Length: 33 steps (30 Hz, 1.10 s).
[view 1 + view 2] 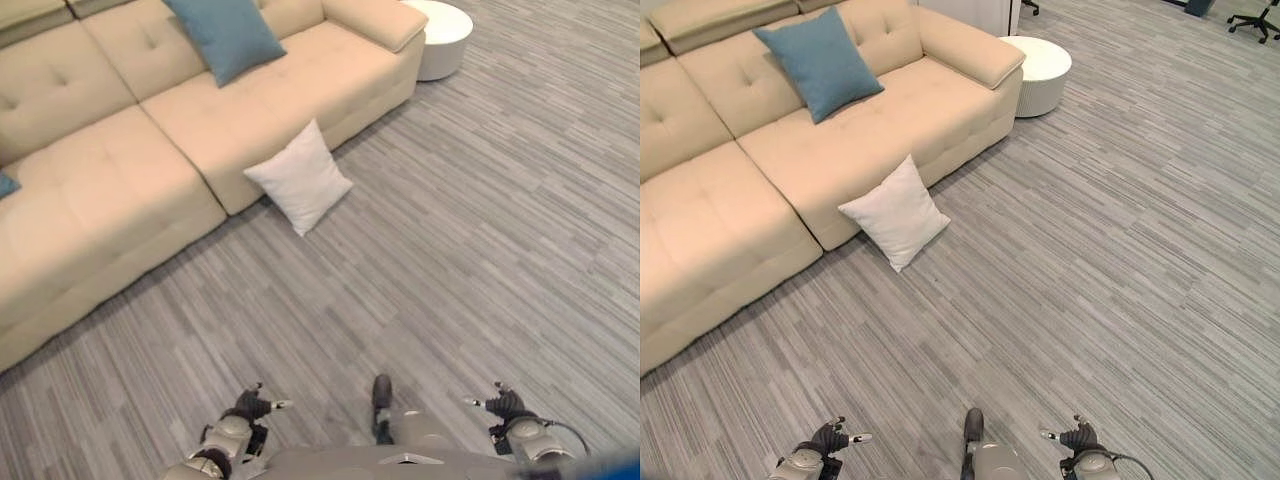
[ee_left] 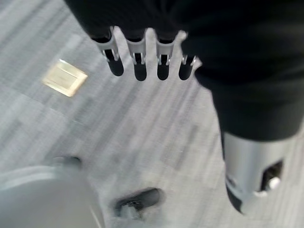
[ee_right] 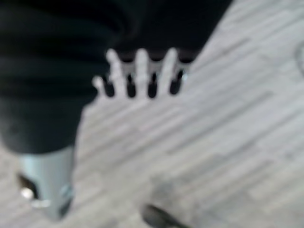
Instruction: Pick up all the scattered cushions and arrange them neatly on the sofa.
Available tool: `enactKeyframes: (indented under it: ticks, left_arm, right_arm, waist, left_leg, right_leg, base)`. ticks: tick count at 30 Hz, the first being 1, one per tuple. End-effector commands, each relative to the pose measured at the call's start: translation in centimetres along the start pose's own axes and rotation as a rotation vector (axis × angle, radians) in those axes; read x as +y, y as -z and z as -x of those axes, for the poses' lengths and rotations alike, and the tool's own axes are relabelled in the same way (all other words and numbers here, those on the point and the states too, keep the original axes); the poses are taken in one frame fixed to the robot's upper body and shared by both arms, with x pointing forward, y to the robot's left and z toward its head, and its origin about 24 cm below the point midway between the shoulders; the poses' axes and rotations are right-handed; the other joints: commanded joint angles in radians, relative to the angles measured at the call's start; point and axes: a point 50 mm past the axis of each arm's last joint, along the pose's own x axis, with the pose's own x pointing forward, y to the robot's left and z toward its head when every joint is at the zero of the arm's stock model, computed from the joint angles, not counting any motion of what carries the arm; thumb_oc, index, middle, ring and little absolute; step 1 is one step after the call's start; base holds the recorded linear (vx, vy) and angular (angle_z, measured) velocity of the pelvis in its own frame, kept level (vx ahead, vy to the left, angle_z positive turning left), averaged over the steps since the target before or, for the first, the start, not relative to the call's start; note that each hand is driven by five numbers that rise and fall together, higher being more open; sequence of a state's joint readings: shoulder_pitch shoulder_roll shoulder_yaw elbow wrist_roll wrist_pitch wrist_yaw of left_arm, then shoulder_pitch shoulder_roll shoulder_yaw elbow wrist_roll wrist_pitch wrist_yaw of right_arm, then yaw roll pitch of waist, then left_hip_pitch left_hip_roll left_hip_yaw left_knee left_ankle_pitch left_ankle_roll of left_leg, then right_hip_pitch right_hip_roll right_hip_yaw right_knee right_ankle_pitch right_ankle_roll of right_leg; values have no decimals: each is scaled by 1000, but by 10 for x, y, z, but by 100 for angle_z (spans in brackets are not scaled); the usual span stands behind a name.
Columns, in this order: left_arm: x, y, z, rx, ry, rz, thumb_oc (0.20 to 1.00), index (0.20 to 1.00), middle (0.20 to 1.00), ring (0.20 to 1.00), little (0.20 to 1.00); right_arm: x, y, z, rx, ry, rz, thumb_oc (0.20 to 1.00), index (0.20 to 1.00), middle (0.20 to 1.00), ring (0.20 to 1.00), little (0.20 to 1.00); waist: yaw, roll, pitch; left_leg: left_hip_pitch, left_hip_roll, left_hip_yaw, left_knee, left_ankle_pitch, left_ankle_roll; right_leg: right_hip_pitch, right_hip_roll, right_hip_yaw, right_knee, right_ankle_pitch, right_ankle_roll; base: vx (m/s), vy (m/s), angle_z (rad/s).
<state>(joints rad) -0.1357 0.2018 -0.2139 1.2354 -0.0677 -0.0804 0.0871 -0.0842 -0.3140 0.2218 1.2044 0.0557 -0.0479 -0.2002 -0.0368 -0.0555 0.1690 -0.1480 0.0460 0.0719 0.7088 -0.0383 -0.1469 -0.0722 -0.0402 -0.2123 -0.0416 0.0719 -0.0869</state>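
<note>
A white cushion (image 1: 300, 178) leans on its corner against the front of the beige sofa (image 1: 110, 185), on the floor ahead of me. A blue cushion (image 1: 228, 35) rests against the sofa's back near its right end. A sliver of another blue cushion (image 1: 6, 184) peeks in at the left edge of the seat. My left hand (image 1: 252, 405) hangs low at the bottom left, fingers (image 2: 137, 61) straight and empty. My right hand (image 1: 505, 402) hangs low at the bottom right, its fingers (image 3: 142, 71) straight too, holding nothing. Both hands are far from the cushions.
A round white side table (image 1: 1038, 72) stands past the sofa's right arm. An office chair base (image 1: 1252, 20) sits at the far right. A brass floor plate (image 2: 64, 77) lies in the striped grey carpet (image 1: 480, 230), which spreads wide to the right.
</note>
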Motion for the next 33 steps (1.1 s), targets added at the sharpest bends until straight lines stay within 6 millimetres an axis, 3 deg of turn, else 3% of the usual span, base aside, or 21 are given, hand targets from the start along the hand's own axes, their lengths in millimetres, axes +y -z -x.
enactKeyframes:
  ticks: [1, 3, 4, 6, 10, 14, 18, 20, 23, 25, 26, 27, 29, 33]
  left_arm:
    - [6, 3, 1, -10, -8, -3, 1000, 1000, 1000, 1000, 1000]
    - [5, 4, 1, -4, -4, -9, 1000, 1000, 1000, 1000, 1000]
    - [6, 9, 2, 9, -5, -18, 1000, 1000, 1000, 1000, 1000]
    - [10, 10, 2, 15, -19, -17, 1000, 1000, 1000, 1000, 1000]
    - [12, 21, 4, 48, -29, 0, 1000, 1000, 1000, 1000, 1000]
    - [19, 25, 5, 61, -47, 12, 1000, 1000, 1000, 1000, 1000]
    - [28, 21, 4, 50, -73, -12, 1000, 1000, 1000, 1000, 1000]
    - [28, 20, 4, 48, -74, -7, 1000, 1000, 1000, 1000, 1000]
    - [31, 22, 5, 55, -83, 0, 1000, 1000, 1000, 1000, 1000]
    - [31, 22, 5, 55, -83, 0, 1000, 1000, 1000, 1000, 1000]
    - [30, 23, 5, 57, -82, -8, 1000, 1000, 1000, 1000, 1000]
    - [30, 23, 5, 57, -81, -7, 1000, 1000, 1000, 1000, 1000]
    - [30, 24, 5, 59, -84, -6, 1000, 1000, 1000, 1000, 1000]
    - [25, 30, 6, 79, -67, -14, 1000, 1000, 1000, 1000, 1000]
  right_arm:
    - [-9, 5, 0, 10, 28, -17, 1000, 1000, 1000, 1000, 1000]
    - [-10, 6, 0, 13, 32, -15, 1000, 1000, 1000, 1000, 1000]
    - [-11, 8, 0, 15, 36, -13, 1000, 1000, 1000, 1000, 1000]
    - [-12, 8, 0, 18, 44, -13, 1000, 1000, 1000, 1000, 1000]
    - [-9, 9, 0, 20, 31, -11, 1000, 1000, 1000, 1000, 1000]
    - [-7, 3, 0, -2, 19, -32, 1000, 1000, 1000, 1000, 1000]
    - [-9, -12, -2, -46, 24, -51, 1000, 1000, 1000, 1000, 1000]
    - [-9, -15, -3, -53, 25, -56, 1000, 1000, 1000, 1000, 1000]
    - [-11, -21, -4, -65, 32, -46, 1000, 1000, 1000, 1000, 1000]
    - [-11, -21, -4, -65, 32, -46, 1000, 1000, 1000, 1000, 1000]
    - [-11, -23, -4, -68, 31, -33, 1000, 1000, 1000, 1000, 1000]
    - [-11, -23, -4, -68, 31, -33, 1000, 1000, 1000, 1000, 1000]
    - [-11, -15, -4, -47, 30, -28, 1000, 1000, 1000, 1000, 1000]
    - [-11, -4, -2, -17, 22, -9, 1000, 1000, 1000, 1000, 1000]
  waist:
    - [11, -36, 25]
    - [16, -37, 23]
    - [31, -23, 22]
    - [47, -11, 26]
    - [55, -11, 3]
    - [64, -13, -17]
    - [51, 8, 7]
    - [48, 14, 8]
    - [32, 26, 7]
    - [31, 27, 9]
    - [10, 23, 11]
    - [10, 25, 14]
    - [-6, 14, 11]
    - [-11, 8, -12]
  left_leg:
    - [-9, -30, 17, -291, -75, 116]
    - [-19, -35, 17, -338, -86, 121]
    - [-62, -30, 23, -467, -21, 119]
    - [-72, -27, 22, -563, 51, 106]
    - [-39, -42, 6, -603, 44, 117]
    - [13, -66, 11, -615, 11, 147]
    - [64, -70, 26, -598, -45, 189]
    - [82, -72, 25, -600, -56, 193]
    - [146, -74, 16, -637, -78, 190]
    - [150, -73, 15, -638, -79, 190]
    - [193, -81, -4, -658, -93, 180]
    - [198, -79, -4, -660, -95, 180]
    - [226, -85, -31, -663, -111, 170]
    - [258, -59, -49, -665, -129, 145]
  right_leg:
    - [58, -15, 75, 38, -118, 115]
    - [71, -15, 75, 32, -129, 122]
    - [105, 2, 76, 26, -150, 125]
    - [136, 21, 84, 25, -169, 128]
    - [157, 21, 106, 47, -193, 135]
    - [133, -10, 114, 162, -193, 171]
    - [-8, -59, 101, 437, -105, 228]
    - [-35, -67, 92, 450, -102, 220]
    - [-86, -83, 42, 310, -110, 198]
    - [-82, -82, 40, 308, -110, 198]
    - [-118, -84, 67, 157, -62, 213]
    - [-113, -81, 66, 155, -62, 212]
    - [-107, -65, 136, 114, -34, 222]
    - [-73, -42, 137, 117, -49, 194]
  base:
    - [226, -73, -5]
    - [265, -12, 12]
    - [361, 41, 2]
    - [262, 47, 11]
    - [251, 101, -30]
    - [189, 134, -30]
    - [126, 135, -4]
    - [175, 56, 2]
    - [229, -23, -3]
    - [215, -73, -3]
    - [269, -101, 13]
    - [355, -132, 17]
    - [253, -126, 25]
    - [274, -187, 40]
